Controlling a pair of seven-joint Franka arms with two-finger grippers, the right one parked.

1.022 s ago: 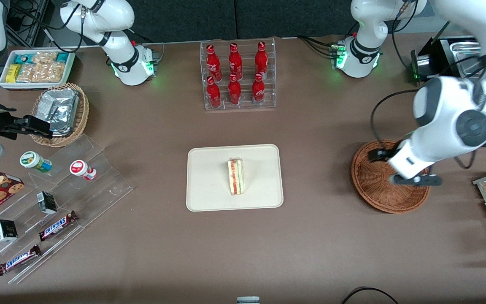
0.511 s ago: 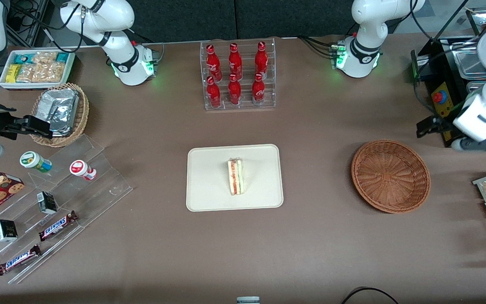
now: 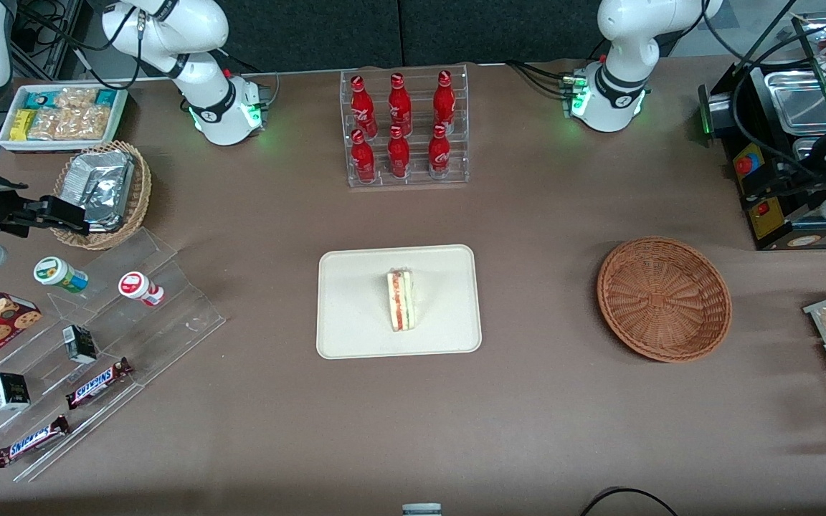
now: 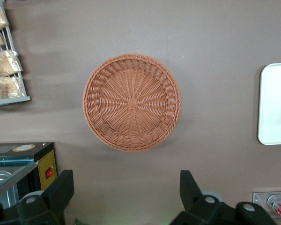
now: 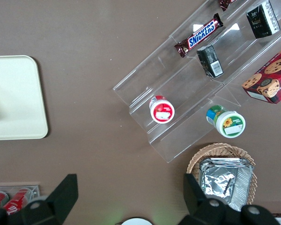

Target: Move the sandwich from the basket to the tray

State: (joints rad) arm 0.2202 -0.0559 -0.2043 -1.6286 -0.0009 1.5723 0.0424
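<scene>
Hovering high above the empty wicker basket (image 4: 132, 101), my hand (image 4: 124, 194) was spread wide, holding nothing. With the sandwich (image 3: 401, 299) lying mid-tray (image 3: 355, 337), near the desk's centre, I judged staying clear best.

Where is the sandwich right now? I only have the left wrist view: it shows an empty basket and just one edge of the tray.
Observer: The sandwich lies on the tray, near its middle.
Operator: Is it touching the rim anywhere?
Observer: No, bare tray surrounds it on every side, and its layered cut edge shows to the front camera.
Operator: And where am I over the table?
Observer: The gripper, open and holding nothing, hangs by the black control box at the working arm's end of the table, farther from the front camera than the basket.
</scene>
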